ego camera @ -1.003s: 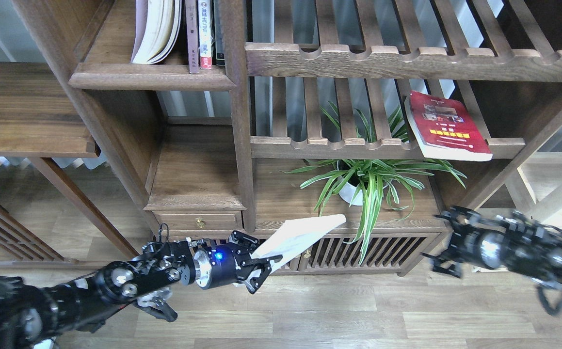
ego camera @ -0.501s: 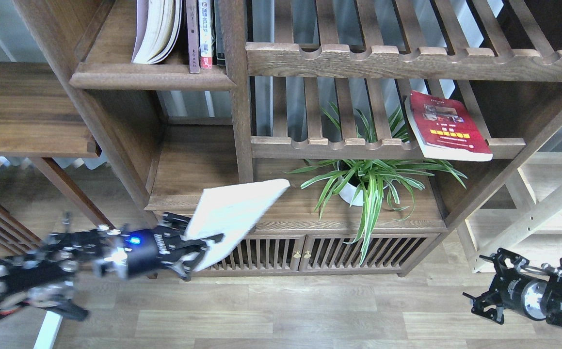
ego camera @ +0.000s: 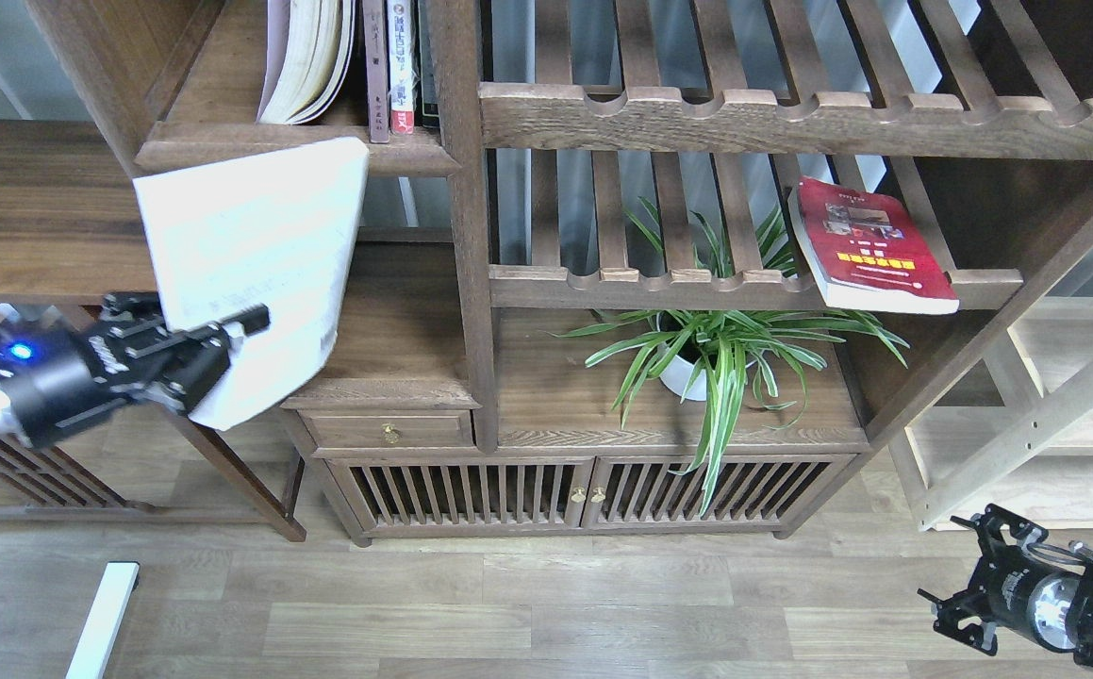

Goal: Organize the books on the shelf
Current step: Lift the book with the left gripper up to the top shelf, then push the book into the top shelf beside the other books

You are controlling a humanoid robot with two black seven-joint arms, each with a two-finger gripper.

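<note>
Bookcase shelf (ego camera: 296, 149) behind white book (ego camera: 254, 255)

Even, bright daylight; source appears behind the bookcase (ego camera: 471, 236), through pale gaps between slats. White book cover (ego camera: 254, 255) near overexposed, print faint. Left gripper (ego camera: 211, 354) slightly motion-blurred. Soft shadows under shelves. Straight edges bow slightly near frame borders.

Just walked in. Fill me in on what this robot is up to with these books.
It is shelving books. The left gripper is shut on the pale white book, held up in front of the dark wood shelf, where another large book already stands beside slim volumes. The red book lies flat on the slatted rack to the right. The right gripper hangs low near the floor, holding nothing.
</note>
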